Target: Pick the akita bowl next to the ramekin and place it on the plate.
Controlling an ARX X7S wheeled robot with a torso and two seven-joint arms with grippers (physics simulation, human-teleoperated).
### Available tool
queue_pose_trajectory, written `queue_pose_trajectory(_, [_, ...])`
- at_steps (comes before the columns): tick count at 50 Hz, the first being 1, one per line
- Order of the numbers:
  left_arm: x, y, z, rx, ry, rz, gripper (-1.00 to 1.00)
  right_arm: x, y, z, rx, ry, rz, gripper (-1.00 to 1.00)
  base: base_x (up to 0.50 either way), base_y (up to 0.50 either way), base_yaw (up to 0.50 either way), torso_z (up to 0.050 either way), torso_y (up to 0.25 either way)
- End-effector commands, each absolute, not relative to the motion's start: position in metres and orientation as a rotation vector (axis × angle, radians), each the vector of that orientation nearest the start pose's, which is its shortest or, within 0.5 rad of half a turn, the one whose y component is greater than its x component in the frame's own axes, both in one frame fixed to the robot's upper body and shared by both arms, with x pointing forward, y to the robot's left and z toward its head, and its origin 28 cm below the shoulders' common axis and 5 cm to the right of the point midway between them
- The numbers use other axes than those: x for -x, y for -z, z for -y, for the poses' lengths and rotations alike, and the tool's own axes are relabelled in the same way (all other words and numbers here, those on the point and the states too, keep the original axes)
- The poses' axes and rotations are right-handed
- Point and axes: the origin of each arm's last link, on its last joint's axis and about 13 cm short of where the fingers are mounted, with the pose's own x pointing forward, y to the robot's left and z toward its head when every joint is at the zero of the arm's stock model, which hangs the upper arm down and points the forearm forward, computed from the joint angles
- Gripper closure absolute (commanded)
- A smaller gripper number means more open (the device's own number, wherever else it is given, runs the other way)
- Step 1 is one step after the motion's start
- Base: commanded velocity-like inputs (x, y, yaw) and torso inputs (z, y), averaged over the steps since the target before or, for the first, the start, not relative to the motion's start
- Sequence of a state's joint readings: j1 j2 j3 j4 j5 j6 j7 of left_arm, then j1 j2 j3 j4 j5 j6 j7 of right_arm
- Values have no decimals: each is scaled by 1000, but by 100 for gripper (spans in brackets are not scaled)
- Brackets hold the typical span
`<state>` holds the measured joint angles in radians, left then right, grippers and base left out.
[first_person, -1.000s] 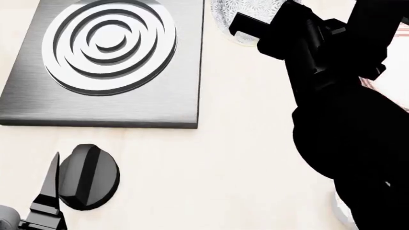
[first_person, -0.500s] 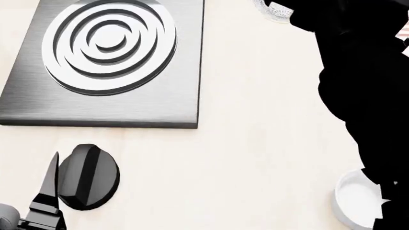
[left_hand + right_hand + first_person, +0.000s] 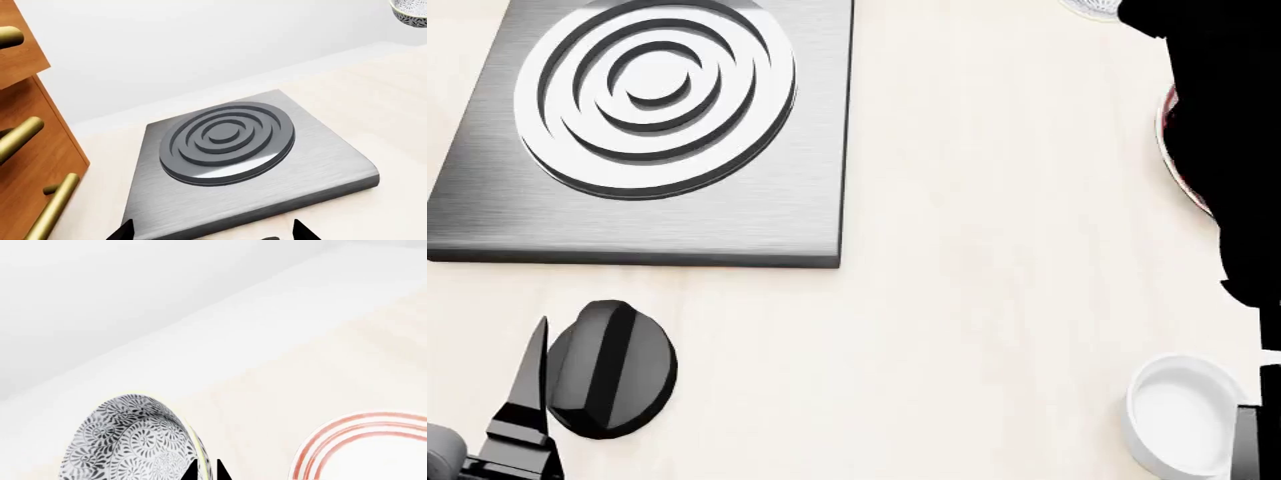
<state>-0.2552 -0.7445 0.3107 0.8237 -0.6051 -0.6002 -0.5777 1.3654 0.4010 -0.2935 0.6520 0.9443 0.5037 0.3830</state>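
In the right wrist view my right gripper (image 3: 205,472) is shut on the rim of the akita bowl (image 3: 127,440), white with a grey floral pattern, which hangs tilted above the counter. Beside it lies the plate (image 3: 363,447) with red rings. The head view shows only a sliver of the bowl (image 3: 1089,8) at the top edge. An arc of the plate (image 3: 1174,160) shows behind my black right arm. The plain white ramekin (image 3: 1178,412) stands at the lower right. My left gripper (image 3: 213,236) is open and empty near the counter's front.
A steel burner plate (image 3: 761,215) with concentric rings fills the back left. A black knob (image 3: 611,370) lies next to my left gripper's finger. Wooden drawers with brass handles (image 3: 30,135) stand beside the burner. A white wall runs behind the counter.
My right arm has swung right and away with the bowl, which slid toward the head view's top right corner. The ramekin and an arc of the plate have come into sight.
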Motion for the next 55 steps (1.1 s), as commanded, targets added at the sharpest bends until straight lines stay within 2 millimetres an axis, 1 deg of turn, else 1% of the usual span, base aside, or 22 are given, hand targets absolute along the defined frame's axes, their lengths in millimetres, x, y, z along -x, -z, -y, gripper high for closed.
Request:
queue_pose_trajectory(1, [-188, -170, -235, -246, 97, 218, -100, -397, -312, 193, -456, 184, 110, 100, 0, 0, 0, 0, 0])
queue_pose_trajectory(3, [-189, -170, -235, -247, 98, 217, -100, -399, -306, 196, -451, 194, 102, 100, 0, 0, 0, 0, 0])
queue_pose_trajectory(9, [-188, -169, -235, -249, 100, 214, -100, -399, -308, 202, -456, 202, 116, 100, 0, 0, 0, 0, 2])
queue_pose_trajectory(15, [-189, -169, -235, -248, 99, 214, -100, -397, -305, 209, -458, 230, 111, 100, 0, 0, 0, 0, 0])
queue_pose_trajectory(33, [-188, -169, -233, -246, 106, 213, -100, -383, -301, 220, -473, 276, 123, 100, 0, 0, 0, 0, 1])
queue_pose_trajectory(37, [-188, -169, -233, -247, 107, 213, -100, -382, -294, 223, -491, 284, 119, 100, 0, 0, 0, 0, 0])
queue_pose_trajectory(55, [-188, -169, -235, -246, 102, 212, -100, -370, -294, 237, -493, 330, 120, 100, 0, 0, 0, 0, 1])
